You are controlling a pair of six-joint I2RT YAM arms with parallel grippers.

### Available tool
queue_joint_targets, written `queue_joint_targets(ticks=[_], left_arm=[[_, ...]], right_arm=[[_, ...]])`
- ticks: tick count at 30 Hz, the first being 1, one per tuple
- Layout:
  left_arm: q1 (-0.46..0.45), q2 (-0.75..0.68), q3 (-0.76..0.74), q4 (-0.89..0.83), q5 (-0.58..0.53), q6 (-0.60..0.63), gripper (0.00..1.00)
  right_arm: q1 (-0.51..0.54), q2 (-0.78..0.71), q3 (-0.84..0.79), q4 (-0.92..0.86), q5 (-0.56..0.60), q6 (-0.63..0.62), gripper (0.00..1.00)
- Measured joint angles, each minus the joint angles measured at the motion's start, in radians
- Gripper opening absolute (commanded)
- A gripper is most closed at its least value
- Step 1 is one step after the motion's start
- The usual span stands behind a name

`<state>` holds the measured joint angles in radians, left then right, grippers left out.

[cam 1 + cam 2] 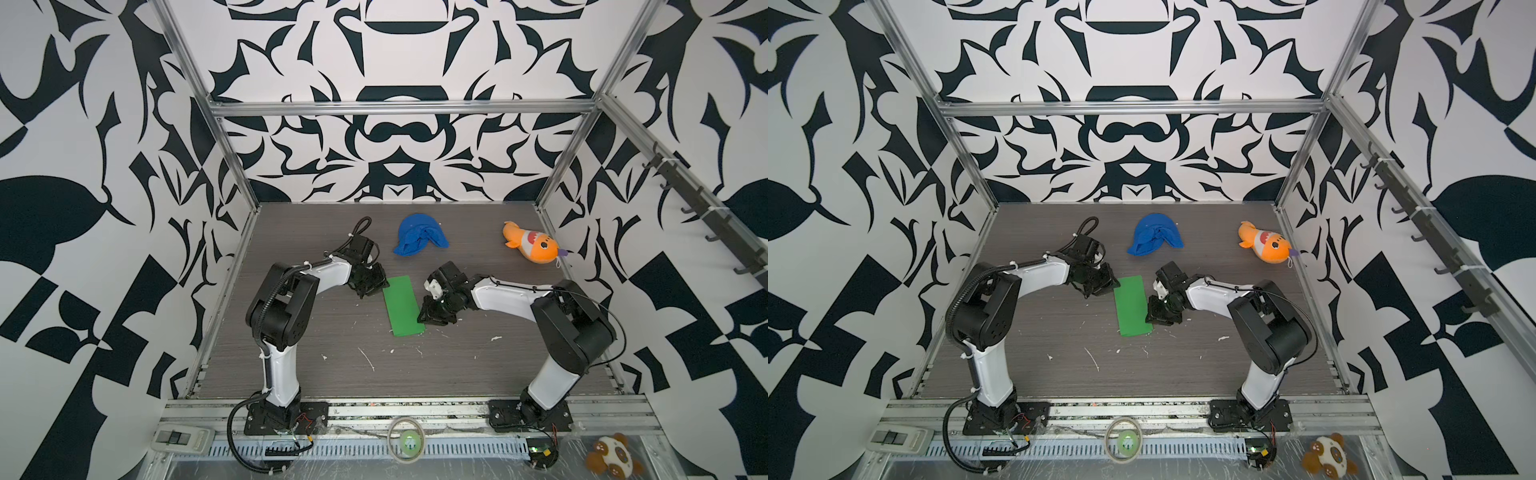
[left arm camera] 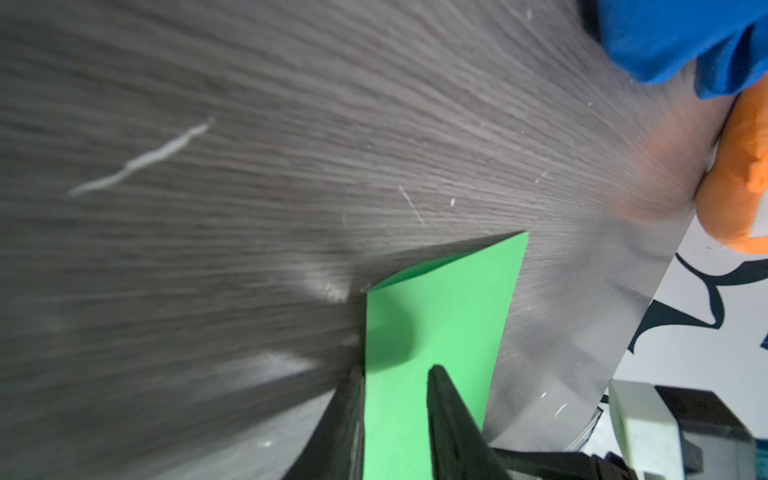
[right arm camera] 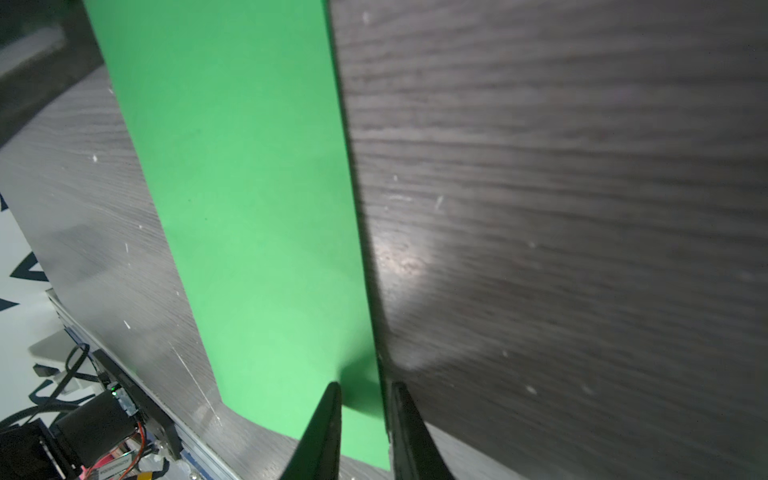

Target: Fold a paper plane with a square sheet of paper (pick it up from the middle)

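On table: left gripper, right gripper jaws narrow, each straddling edge of square sheet of paper.

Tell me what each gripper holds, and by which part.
Both straddle the green paper: left gripper at its far left corner, right gripper at its right edge, near end. Neither truly pinches it.

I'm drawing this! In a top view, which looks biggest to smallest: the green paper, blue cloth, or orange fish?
1. green paper, a long folded strip.
2-3. blue cloth and orange fish: look about alike, and both lie farther back, so I won't rank them.
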<state>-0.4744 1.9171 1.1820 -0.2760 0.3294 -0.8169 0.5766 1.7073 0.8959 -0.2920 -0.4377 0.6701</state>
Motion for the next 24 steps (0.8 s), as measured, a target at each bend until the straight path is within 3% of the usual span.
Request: queue_joint_targets(ticks=[4,11,17,24], left_arm=[[0.0,-0.055,-0.01,-0.037,-0.031,0.005,0.35],[-0.048,-0.215,-0.151,0.038,-0.017,-0.089,0.26],[-0.118,-0.201,-0.211,0.08,0.014,-0.155,0.21],[-0.121,-0.146,-0.212,0.113,0.031,-0.175,0.18]], right_arm=[[-0.01,-0.037,-0.03,0.013,0.005,0.029,0.31],[-0.02,-0.065,-0.038,0.033,-0.014,0.039,0.31],[-0.02,-0.063,-0.039,0.035,-0.042,0.036,0.37],[-0.02,-0.036,-0.039,0.034,-0.066,0.028,0.39]])
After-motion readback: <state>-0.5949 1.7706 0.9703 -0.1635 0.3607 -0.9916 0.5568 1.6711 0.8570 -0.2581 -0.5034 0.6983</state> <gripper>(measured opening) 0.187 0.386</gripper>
